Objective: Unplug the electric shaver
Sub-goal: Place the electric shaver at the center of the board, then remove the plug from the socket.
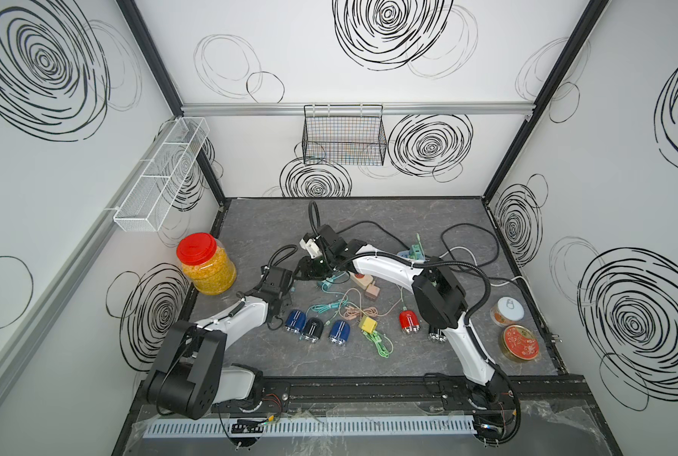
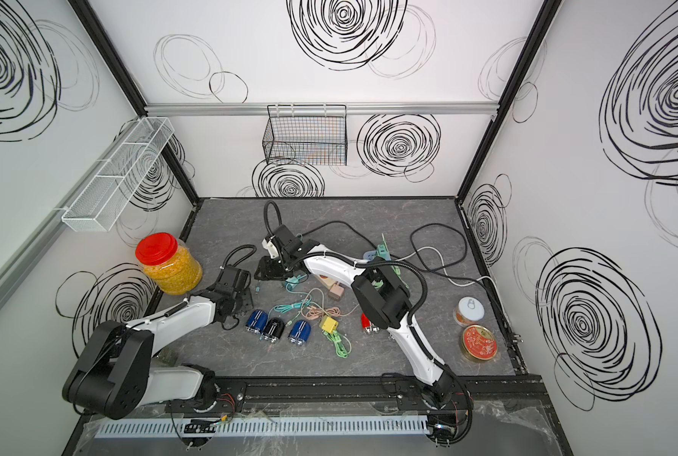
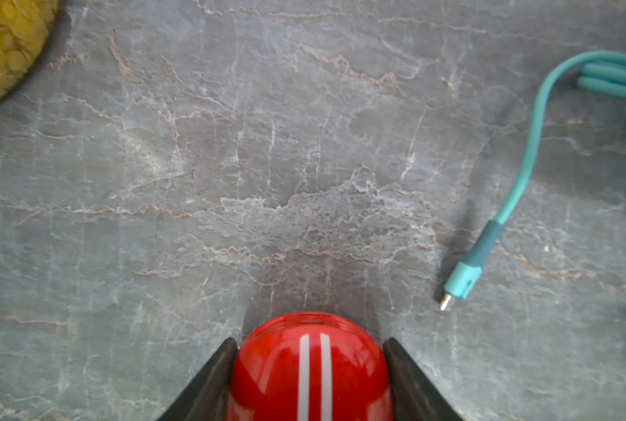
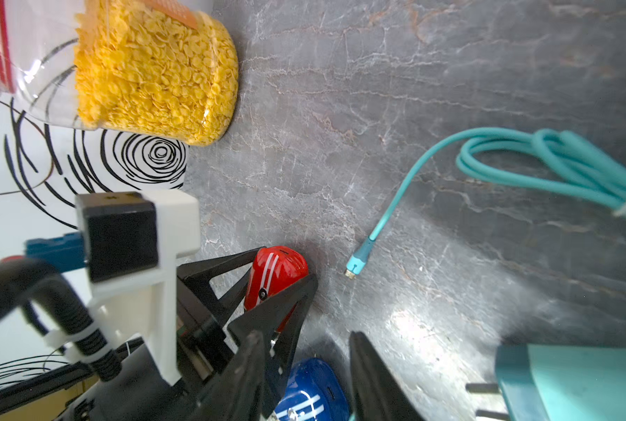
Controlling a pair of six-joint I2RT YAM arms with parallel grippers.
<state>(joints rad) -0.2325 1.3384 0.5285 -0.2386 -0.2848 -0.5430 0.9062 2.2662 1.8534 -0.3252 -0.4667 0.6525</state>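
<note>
A red electric shaver [image 3: 309, 368] with two white stripes sits between the jaws of my left gripper [image 3: 309, 342], which is shut on it just above the table. The right wrist view shows the same shaver [image 4: 278, 266] in that grip. The teal cable [image 3: 523, 175] lies loose on the table, its connector [image 3: 461, 280] a short way from the shaver and touching nothing. My right gripper [image 4: 304, 333] hovers close by, open and holding nothing, with a blue shaver [image 4: 311, 390] on the table below it. In both top views the arms hide the held shaver.
A corn-flake jar [image 1: 207, 264] stands at the left. Blue and black shavers [image 1: 312, 328] and another red one [image 1: 408, 321] lie at the front. A teal charger [image 4: 574, 382], yellow adapter [image 1: 368, 324], green cable [image 1: 381, 343] and two tins [image 1: 521, 342] lie around.
</note>
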